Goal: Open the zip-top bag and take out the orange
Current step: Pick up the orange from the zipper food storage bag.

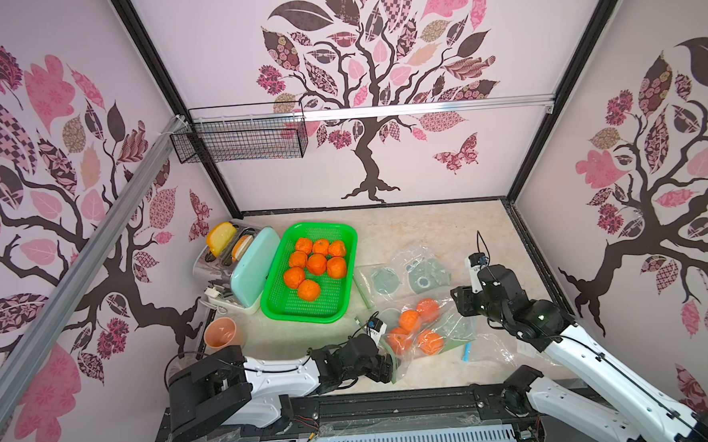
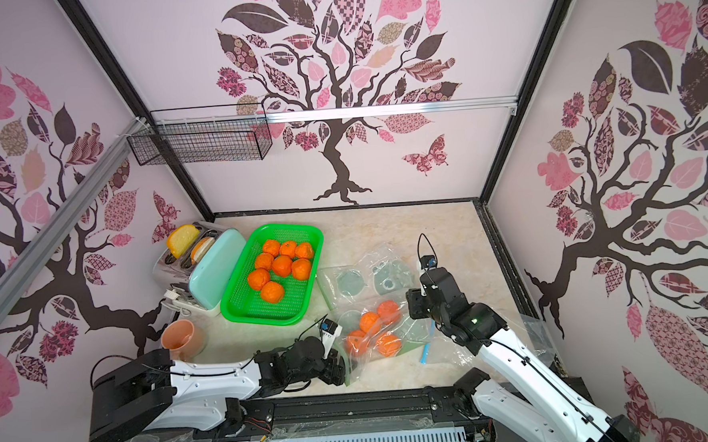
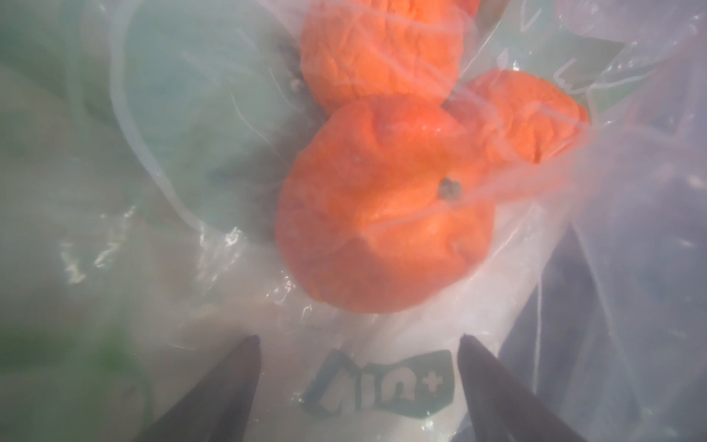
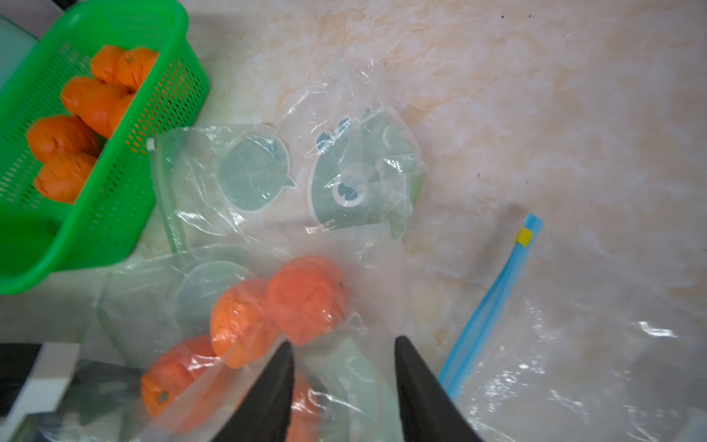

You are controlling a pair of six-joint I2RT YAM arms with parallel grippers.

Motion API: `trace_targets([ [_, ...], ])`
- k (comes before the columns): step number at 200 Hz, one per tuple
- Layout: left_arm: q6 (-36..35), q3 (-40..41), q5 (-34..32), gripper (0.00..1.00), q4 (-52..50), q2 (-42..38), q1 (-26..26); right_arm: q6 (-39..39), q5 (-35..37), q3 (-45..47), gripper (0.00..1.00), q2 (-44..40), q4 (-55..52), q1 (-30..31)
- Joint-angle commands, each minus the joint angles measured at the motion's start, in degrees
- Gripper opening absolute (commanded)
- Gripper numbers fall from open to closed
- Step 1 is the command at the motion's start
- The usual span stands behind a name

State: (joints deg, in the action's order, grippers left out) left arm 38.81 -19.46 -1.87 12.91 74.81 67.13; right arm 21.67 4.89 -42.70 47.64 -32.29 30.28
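Low in a top view the left gripper (image 1: 388, 365) gapes wide and empty at the edge of the zip-top bag (image 1: 453, 329); four oranges (image 1: 410, 319) lie inside, lower centre; the right gripper (image 4: 341, 340) hangs over it part-open, gripping nothing; the green basket (image 1: 307, 312) sits beyond.

Lower centre in both top views: clear zip-top bag (image 1: 453, 328) (image 2: 417, 331), glossy and crumpled, pale green printing on the film, lying flat on its side. Inside, four wrinkled oranges (image 1: 410, 320) (image 2: 369, 322), bright and dimpled, bunched in a tight cluster toward the bag's left half, each touching a neighbour. At the left end, green zip edge (image 2: 346, 366) bowed in a curve; mouth open or shut not clear. Through hazy film in the left wrist view, stem-spotted orange (image 3: 382, 214) in front at centre frame, two more pressed against it behind.
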Motion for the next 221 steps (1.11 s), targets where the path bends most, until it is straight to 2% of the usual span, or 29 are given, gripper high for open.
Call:
trace_targets([
  [1, -1.27, -0.88, -0.77, 0.84, -4.49, -0.63, 0.0, 2.99, -7.5, -0.32, 0.26, 2.8, 3.32, 0.39],
  [8, -1.5, -1.21, -1.06, 0.84, -5.29, -0.81, -0.01, 3.85, -7.23, 0.48, 0.23, 3.58, 4.71, 1.0],
  [43, -3.01, -3.64, -1.99, 0.85, -7.35, -0.24, 0.0, 5.11, -5.52, 3.56, 0.23, 10.61, 9.97, 1.53],
  [65, -1.99, -4.74, -3.36, 0.87, -8.02, 0.63, -0.37, 7.61, 0.88, 5.67, 0.21, 14.58, 13.36, 1.53],
  [83, -2.04, -6.49, -3.59, 0.92, -9.42, 0.72, -0.64, 8.16, 2.67, 6.09, 0.22, 18.16, 15.37, 1.45],
  [112, -3.36, -7.27, -3.4, 0.94, -8.78, 0.99, -0.76, 7.83, 1.9, 6.38, 0.22, 23.78, 19.05, 1.45],
  [144, -5.27, -9.94, -3.3, 0.95, -10.2, 2.35, -1.05, 5.62, -4.64, 7.18, 0.22, 27.97, 22.55, 1.45],
  [182, -5.94, -11.34, -2.17, 0.96, -9.61, 4.57, -4.55, 2.66, -8.01, 5.36, 0.23, 33.03, 20.58, 1.45],
  [221, -7.4, -12.47, 1.14, 0.92, -10.3, 7.8, -5.61, 2.72, -7.51, 6.2, 0.23, 32.31, 20.9, 1.45],
])
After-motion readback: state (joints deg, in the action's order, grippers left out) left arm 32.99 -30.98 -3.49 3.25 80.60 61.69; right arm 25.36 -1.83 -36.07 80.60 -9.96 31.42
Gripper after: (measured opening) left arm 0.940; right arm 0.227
